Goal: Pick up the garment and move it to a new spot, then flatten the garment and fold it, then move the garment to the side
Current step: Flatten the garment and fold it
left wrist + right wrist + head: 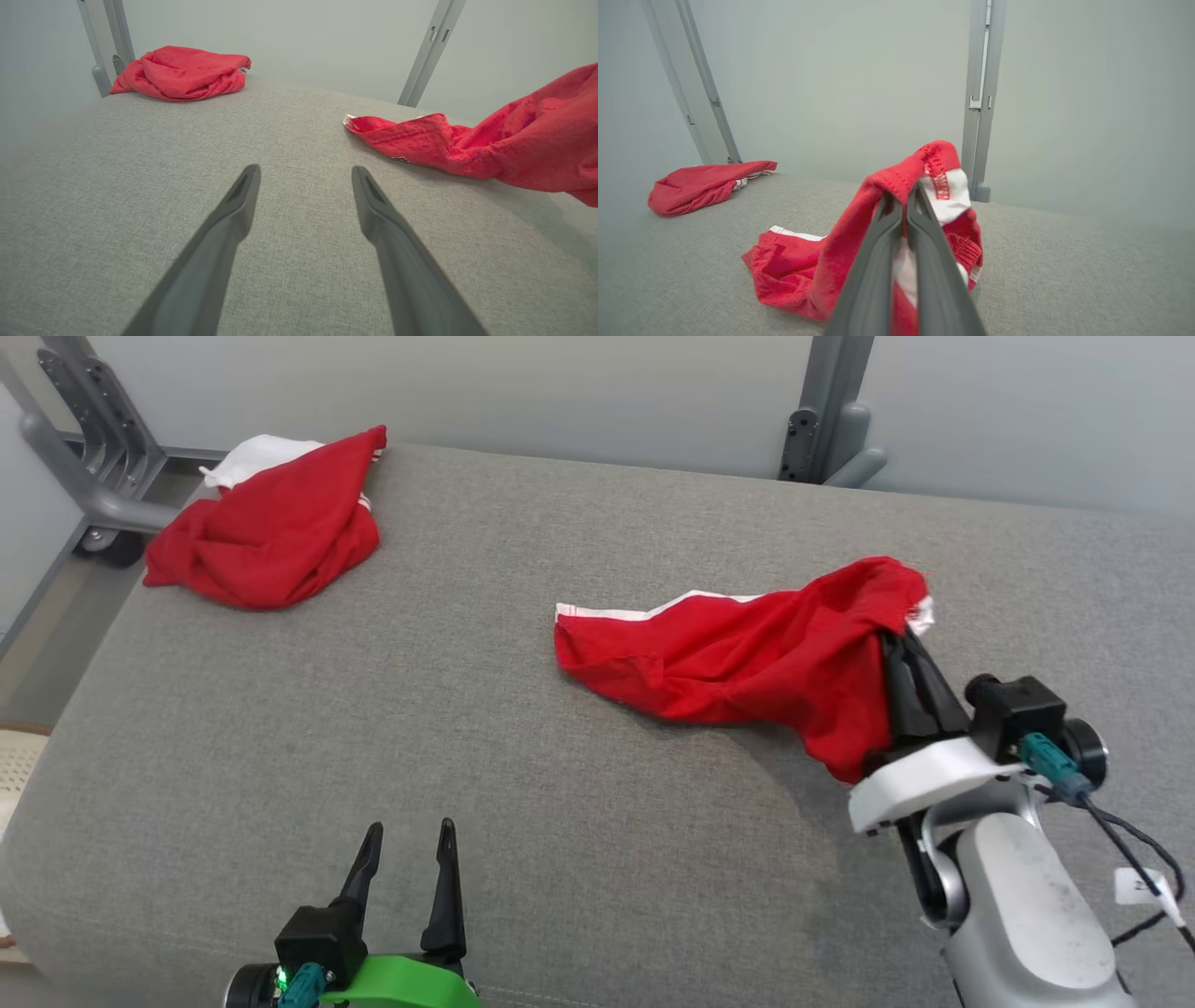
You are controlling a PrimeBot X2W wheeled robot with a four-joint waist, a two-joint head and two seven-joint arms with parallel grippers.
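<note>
The garment [747, 658] is red with white trim and lies at the right middle of the grey surface [485, 728]. My right gripper [904, 637] is shut on its right end, which is lifted off the surface while the left end trails flat. In the right wrist view the closed fingers [882, 261] pinch a red and white hem of the garment [901, 179]. My left gripper [406, 840] stands open near the front edge, holding nothing. In the left wrist view its fingers [233, 210] are spread over bare fabric, with the garment [467, 144] off to the right.
A second red and white garment [271, 527] lies bunched at the far left corner of the surface. Grey metal frame posts [831, 420] stand behind the surface against a pale wall. A pale woven object [19, 761] sits beyond the left edge.
</note>
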